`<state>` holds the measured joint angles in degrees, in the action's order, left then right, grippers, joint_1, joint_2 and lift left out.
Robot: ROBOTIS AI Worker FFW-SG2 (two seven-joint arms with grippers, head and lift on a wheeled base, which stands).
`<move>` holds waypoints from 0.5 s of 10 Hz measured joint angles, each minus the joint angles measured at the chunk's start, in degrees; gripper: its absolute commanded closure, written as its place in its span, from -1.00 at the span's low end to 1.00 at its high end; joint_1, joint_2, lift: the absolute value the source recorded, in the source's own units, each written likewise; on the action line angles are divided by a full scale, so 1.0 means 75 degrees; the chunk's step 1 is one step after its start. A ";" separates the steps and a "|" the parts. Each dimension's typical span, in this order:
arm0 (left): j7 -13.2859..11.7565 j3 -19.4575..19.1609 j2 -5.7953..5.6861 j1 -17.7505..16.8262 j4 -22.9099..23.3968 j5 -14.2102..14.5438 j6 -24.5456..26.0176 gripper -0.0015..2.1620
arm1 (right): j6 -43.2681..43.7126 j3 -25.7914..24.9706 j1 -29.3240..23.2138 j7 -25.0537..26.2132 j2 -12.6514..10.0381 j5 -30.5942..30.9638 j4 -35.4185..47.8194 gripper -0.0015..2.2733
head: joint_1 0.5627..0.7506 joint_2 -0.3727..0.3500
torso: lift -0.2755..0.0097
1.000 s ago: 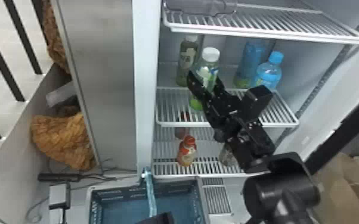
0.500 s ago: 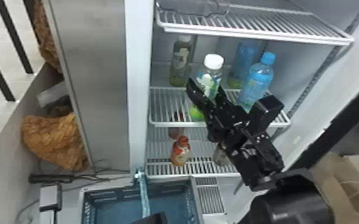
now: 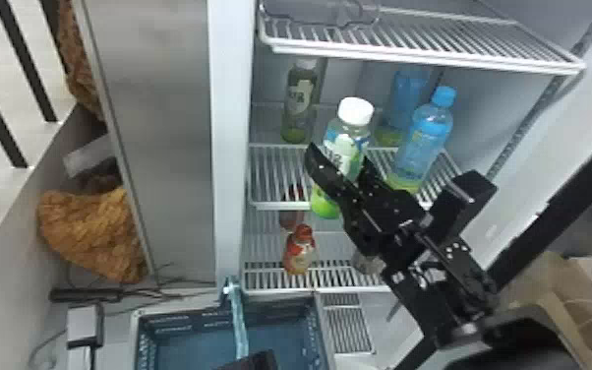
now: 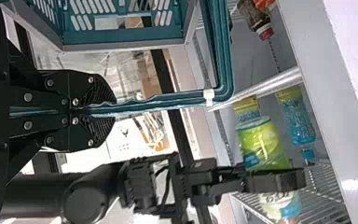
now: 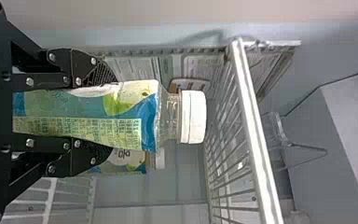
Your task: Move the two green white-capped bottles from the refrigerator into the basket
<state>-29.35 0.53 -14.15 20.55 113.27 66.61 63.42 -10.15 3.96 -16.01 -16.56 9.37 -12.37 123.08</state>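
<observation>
Cap up and nearly upright, the green white-capped bottle (image 3: 349, 135) sits between the closed-in fingers of the right gripper (image 3: 340, 158), its base seemingly farther out over the middle shelf's (image 3: 274, 204) front edge than before. Below that shelf, the left gripper (image 3: 256, 362) pinches the basket handle (image 3: 239, 320).

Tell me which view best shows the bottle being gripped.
The right wrist view: the bottle is close up, cap and label largely uncovered. The head view shows it partly behind a jaw; the left wrist view, its green end, with a jaw across it.
</observation>
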 measured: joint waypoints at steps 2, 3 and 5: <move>0.0000 -0.0016 0.0009 0.0015 0.0000 -0.0003 0.0000 0.10 | -0.0948 -0.0071 -0.0559 0.0005 0.0012 -0.0187 0.0990 -0.23 | 0.41 -0.45 | 0.90; 0.0000 -0.0009 0.0011 0.0015 0.0000 -0.0008 0.0000 0.10 | -0.1454 -0.0127 -0.0785 0.0006 0.0012 -0.0270 0.1417 -0.23 | 0.41 -0.44 | 0.90; 0.0000 0.0005 0.0005 0.0001 0.0000 -0.0009 0.0000 0.10 | -0.2583 -0.0303 -0.1227 -0.0012 -0.0004 -0.0364 0.2238 -0.23 | 0.41 -0.45 | 0.90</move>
<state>-29.35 0.57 -14.11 20.55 113.27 66.55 63.42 -29.53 1.68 -25.21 -16.65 9.34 -15.10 139.86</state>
